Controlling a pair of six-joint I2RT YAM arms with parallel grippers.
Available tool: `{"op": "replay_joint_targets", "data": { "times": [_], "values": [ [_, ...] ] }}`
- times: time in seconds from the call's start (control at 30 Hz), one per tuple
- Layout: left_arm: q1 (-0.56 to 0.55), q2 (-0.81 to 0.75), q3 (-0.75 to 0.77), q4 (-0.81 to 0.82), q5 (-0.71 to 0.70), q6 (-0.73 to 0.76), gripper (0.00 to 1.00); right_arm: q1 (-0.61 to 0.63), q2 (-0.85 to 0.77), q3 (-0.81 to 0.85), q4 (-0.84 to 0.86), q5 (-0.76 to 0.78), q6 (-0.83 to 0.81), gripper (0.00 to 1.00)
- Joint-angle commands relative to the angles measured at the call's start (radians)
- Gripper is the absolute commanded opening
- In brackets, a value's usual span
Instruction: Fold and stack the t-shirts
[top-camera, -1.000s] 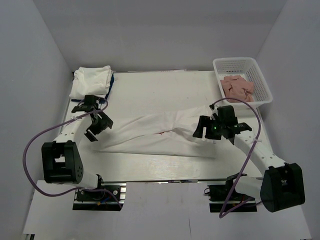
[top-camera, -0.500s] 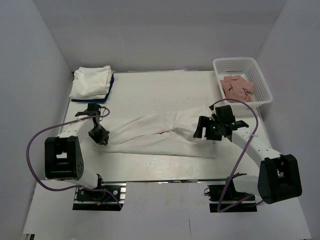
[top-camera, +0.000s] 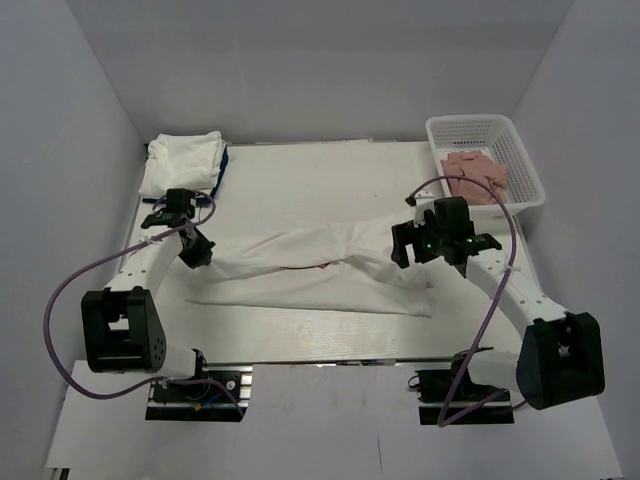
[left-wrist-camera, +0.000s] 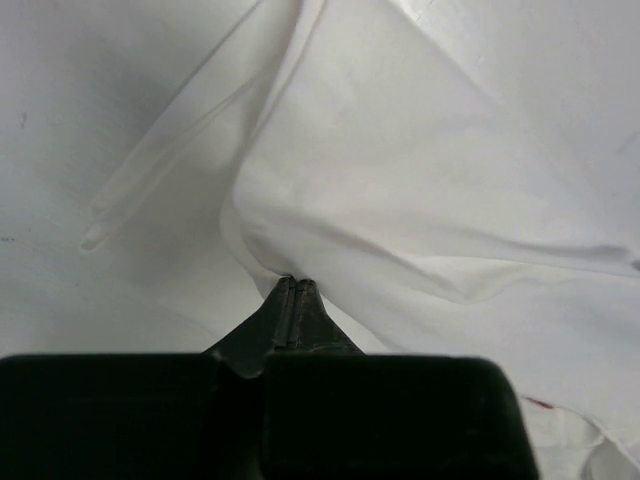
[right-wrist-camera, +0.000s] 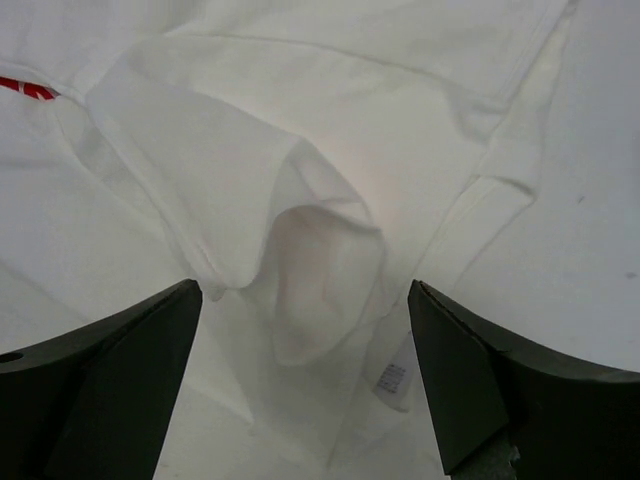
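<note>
The surface (top-camera: 330, 180) is crossed through its middle by one white t-shirt (top-camera: 330, 275), laid crumpled lengthwise, with a sliver of red print seen near its centre. Folded t-shirts (top-camera: 182, 162) are stacked at the far left corner. A white basket (top-camera: 470, 122) with pink cloths (top-camera: 475, 175) is set at the far right corner. The left fingers (left-wrist-camera: 293, 300) are pinched fully together on a fold at the shirt's left end. The right fingers (top-camera: 435, 248) are spread wide over the right end, with nothing held.

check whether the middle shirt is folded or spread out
Half-folded: the t-shirt lies doubled in a long creased strip, not a bundle; the left gripper pinches its end.
</note>
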Motion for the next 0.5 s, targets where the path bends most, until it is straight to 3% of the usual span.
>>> {"op": "replay_joint_targets", "data": {
  "times": [0.0,0.27,0.47],
  "values": [
    [0.005,-0.043,0.070,-0.008,-0.056,0.023,0.00,0.007,-0.048,-0.007,0.106,-0.017,-0.285,0.90],
    [0.005,-0.002,0.128,-0.040,-0.091,0.052,0.00,0.022,0.186,0.094,0.072,-0.208,-0.461,0.90],
    [0.005,0.031,0.156,-0.040,-0.111,0.061,0.00,0.068,0.226,0.107,0.104,-0.158,-0.509,0.90]
  ]
}}
